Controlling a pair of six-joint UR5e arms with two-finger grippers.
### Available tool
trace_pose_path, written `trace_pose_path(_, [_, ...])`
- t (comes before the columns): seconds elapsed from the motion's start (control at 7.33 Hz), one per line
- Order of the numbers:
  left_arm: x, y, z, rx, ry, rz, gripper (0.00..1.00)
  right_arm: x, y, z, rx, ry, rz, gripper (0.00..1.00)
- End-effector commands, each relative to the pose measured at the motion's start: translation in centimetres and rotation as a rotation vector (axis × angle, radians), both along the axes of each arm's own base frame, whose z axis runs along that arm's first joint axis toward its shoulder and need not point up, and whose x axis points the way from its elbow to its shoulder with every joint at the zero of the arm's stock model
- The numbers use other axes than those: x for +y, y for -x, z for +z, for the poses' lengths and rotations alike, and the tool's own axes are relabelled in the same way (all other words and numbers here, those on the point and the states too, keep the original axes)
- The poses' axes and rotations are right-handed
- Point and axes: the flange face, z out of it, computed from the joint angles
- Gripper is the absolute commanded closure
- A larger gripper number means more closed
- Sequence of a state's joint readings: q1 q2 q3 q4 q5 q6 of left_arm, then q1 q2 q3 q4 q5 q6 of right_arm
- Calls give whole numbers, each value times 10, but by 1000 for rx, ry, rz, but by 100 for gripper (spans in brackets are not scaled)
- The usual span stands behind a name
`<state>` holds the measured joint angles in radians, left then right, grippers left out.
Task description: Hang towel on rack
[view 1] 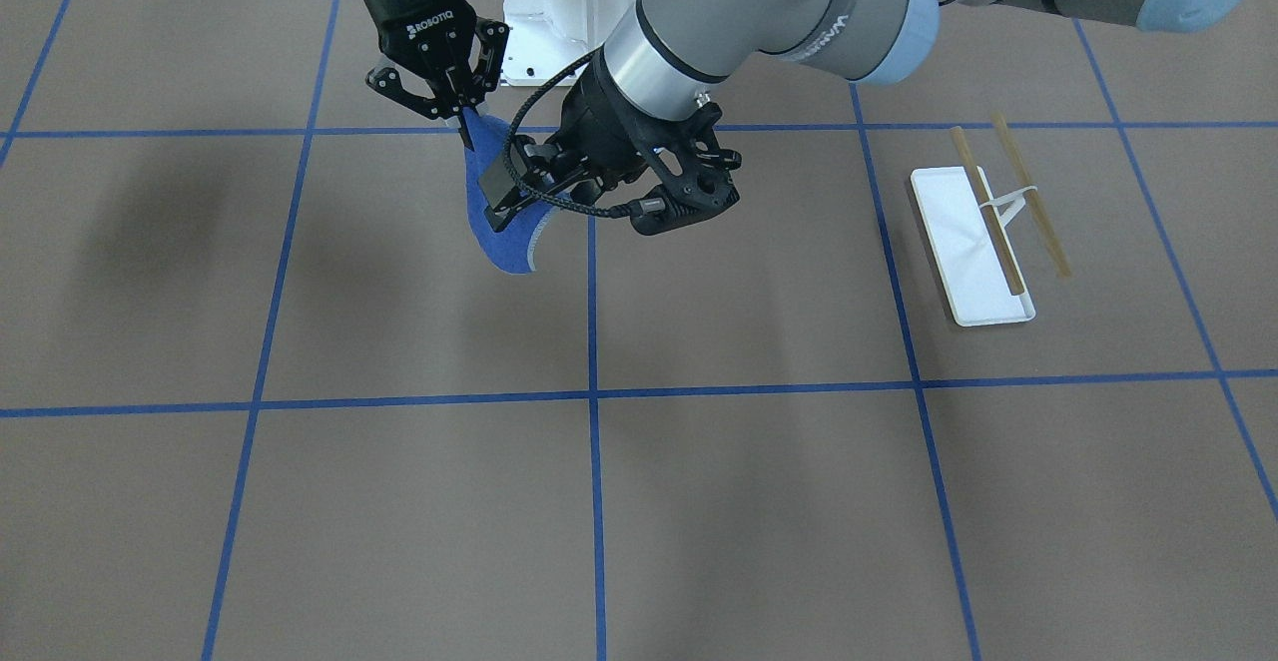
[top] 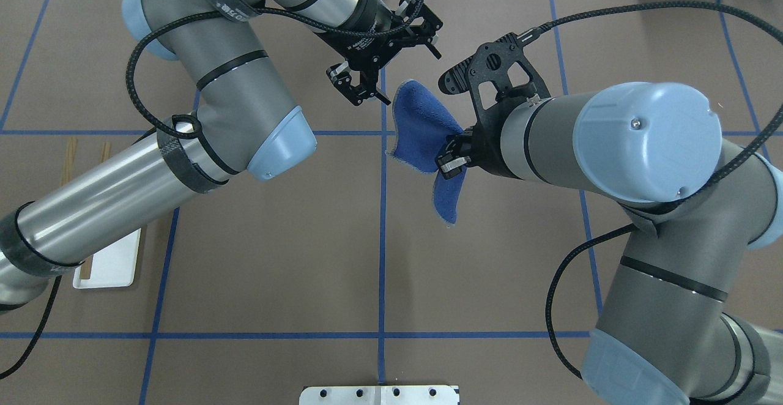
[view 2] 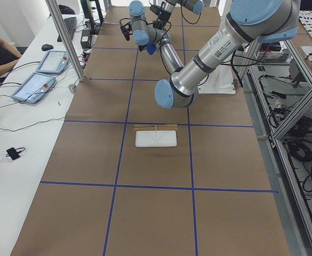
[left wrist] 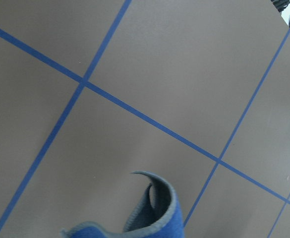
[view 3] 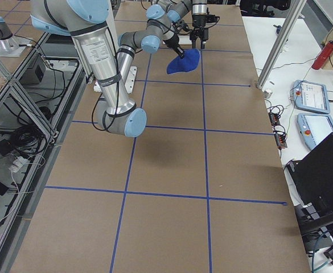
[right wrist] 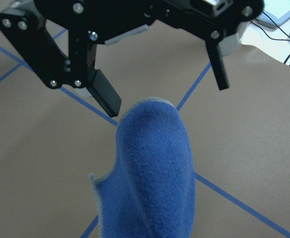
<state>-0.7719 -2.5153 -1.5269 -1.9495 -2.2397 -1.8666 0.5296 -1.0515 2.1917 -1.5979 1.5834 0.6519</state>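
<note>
Overhead exterior, the lay of it: both arms meet over the middle of the desk (view 1: 699, 501), a little toward 12 o'clock, with the towel (top: 422, 120) slung between them.
Towel: blue side up, bunched into a hump, one flap drooping toward 6 o'clock. From the side views it looks to hang clear of the desk.
Right tool (top: 451, 161): pinching the towel near its middle fold, coming in from 3 o'clock.
Left tool (top: 369, 96): spread wide, holding nothing. In the right wrist view its two fingers (right wrist: 107, 96) stand either side of the towel's raised edge, near the cloth but apart from it.
Rack (view 1: 958, 242): on the desk well apart from the towel, at about 8 o'clock of it in the overhead view and half hidden there under the left arm. Both wooden rods are bare.
Step in hand: I'd say the left tool is lining up for a second grip, so the cloth can be stretched between the two arms.
Doing it well: slide the left fingers over the stitched edge deep enough to catch the full thickness. Close only once cloth sits between both pads, with the right pinch held firm. Take a spot far from the right grip, so the towel opens flat for the rods.
Risk: closing on a thin lip may let it slip out when the arms draw apart.
</note>
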Motion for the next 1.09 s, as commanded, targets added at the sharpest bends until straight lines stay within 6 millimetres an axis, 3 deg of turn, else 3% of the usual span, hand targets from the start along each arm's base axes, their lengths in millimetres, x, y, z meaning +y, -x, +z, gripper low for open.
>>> trace_pose_path(0.0, [-3,-4,2,-3,2,-1,32,0,-1,1,2,1,2,100])
trace_pose_path(0.14, [-4,-4,4,-5,3,0,37,0,-2,1,0,0,2,100])
trace_pose_path(0.68, [9,-21,7,-11,6,28,35,0,1,0,1,0,0,100])
trace_pose_path(0.82, [9,-21,7,-10,8,28,42,0,1,0,2,1,0,100])
trace_pose_path(0.95, [9,-20,7,-9,10,29,79,-1,1,3,6,3,0,100])
